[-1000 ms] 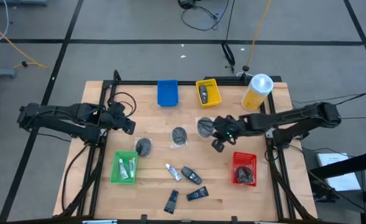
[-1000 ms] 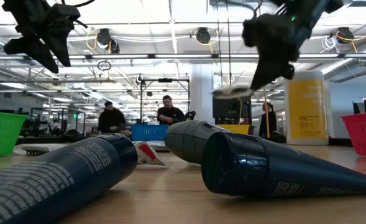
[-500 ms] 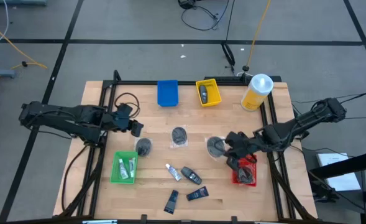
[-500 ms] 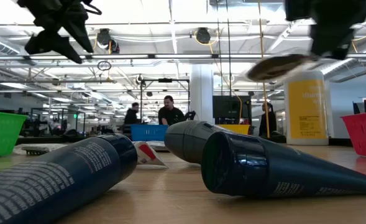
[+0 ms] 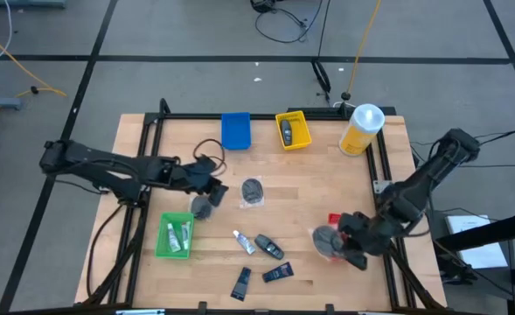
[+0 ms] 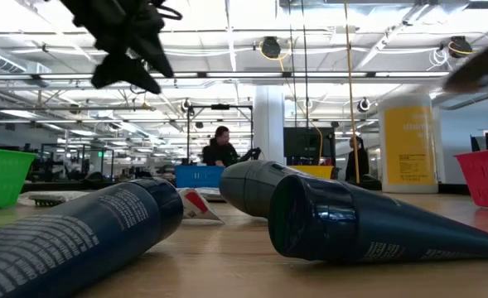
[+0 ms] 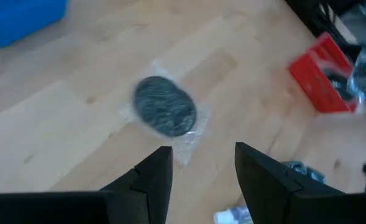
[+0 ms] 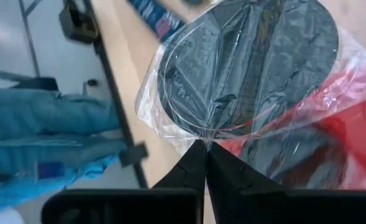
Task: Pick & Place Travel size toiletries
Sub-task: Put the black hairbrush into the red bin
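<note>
My right gripper (image 5: 338, 242) is shut on a dark grey round disc in a clear plastic bag (image 5: 324, 238), held over the left edge of the red tray (image 5: 335, 219). The same disc (image 8: 251, 62) fills the right wrist view, with the red tray (image 8: 350, 124) below it. My left gripper (image 5: 210, 180) is open and hovers above the table between two more bagged discs, one (image 5: 202, 207) on its near side and one (image 5: 253, 190) to its right. The left wrist view shows that second disc (image 7: 164, 107) lying flat beyond the open fingers (image 7: 198, 168). My right gripper pinches the edge of the clear bag (image 8: 202, 138) between its two shut fingertips, just beside the disc's rim. The bagged disc is lifted clear of the table, above the red tray's edge.
A green tray with white tubes (image 5: 175, 236) sits near left. A blue tray (image 5: 235, 129), a yellow tray (image 5: 293, 129) and the big yellow bottle (image 5: 362, 129) stand at the far edge. A small white tube (image 5: 243, 241), a black oval piece (image 5: 268, 246) and two dark flat tubes (image 5: 241, 282) (image 5: 277, 273) lie near the middle.
My right gripper has carried the bagged disc from the table's middle toward the near right, arriving over the red tray. My left gripper has moved toward the table's right, from the left side to above the two discs, staying open.
</note>
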`<state>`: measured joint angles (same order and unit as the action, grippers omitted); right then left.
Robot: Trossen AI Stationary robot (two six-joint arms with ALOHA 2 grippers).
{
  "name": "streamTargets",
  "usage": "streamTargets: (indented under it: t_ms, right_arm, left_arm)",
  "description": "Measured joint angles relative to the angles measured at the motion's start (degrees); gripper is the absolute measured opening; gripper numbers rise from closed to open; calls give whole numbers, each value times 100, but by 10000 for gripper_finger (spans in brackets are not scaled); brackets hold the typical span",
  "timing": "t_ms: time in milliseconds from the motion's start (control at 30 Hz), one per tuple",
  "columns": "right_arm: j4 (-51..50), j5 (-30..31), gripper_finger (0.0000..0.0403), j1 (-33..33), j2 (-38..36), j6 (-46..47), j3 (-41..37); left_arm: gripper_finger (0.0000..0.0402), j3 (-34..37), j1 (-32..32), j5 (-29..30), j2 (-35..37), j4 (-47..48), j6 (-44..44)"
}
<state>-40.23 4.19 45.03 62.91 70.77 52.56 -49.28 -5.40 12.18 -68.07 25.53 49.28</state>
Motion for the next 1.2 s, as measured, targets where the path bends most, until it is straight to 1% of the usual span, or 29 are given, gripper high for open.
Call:
streamTargets:
  t_ms: [133,233,333,500,600,667,800,967,1067,1200]
  right_arm:
    - [-157,0,0,515,-49,544,2]
    - [-368,9,0,831,-57,954,7]
    - [-687,24,0,1056,-56,1427,7]
    - [-1195,204,0,1216,-56,2078,7]
    - [-1536,199,0,1214,-54,2482,7]
    - [-1662,201,0,1211,-56,2695,-23]
    - [-1404,191,0,1209,-56,2762,-287]
    - [-537,179,0,1205,-54,2782,-720]
    - [-270,181,0,1204,-54,2930,-891]
    - [-289,220,6,1198,-52,3120,-977]
  left_arm:
    - [170,0,-1,-228,-486,-659,-712]
    - [170,0,-12,-402,-791,-1098,-1059]
    - [170,0,-40,-506,-1030,-1413,-1035]
    - [170,0,-197,-795,-1188,-1581,-803]
    - [170,0,-392,-902,-1191,-1663,-840]
    - [170,0,-553,-991,-1191,-1677,-1032]
    - [170,0,-920,-1274,-1191,-1671,-1713]
    - [170,0,-1240,-1228,-1193,-1682,-2500]
    - [170,0,-1294,-1273,-1373,-1715,-2755]
    - [170,0,-1331,-1655,-1782,-1952,-2872]
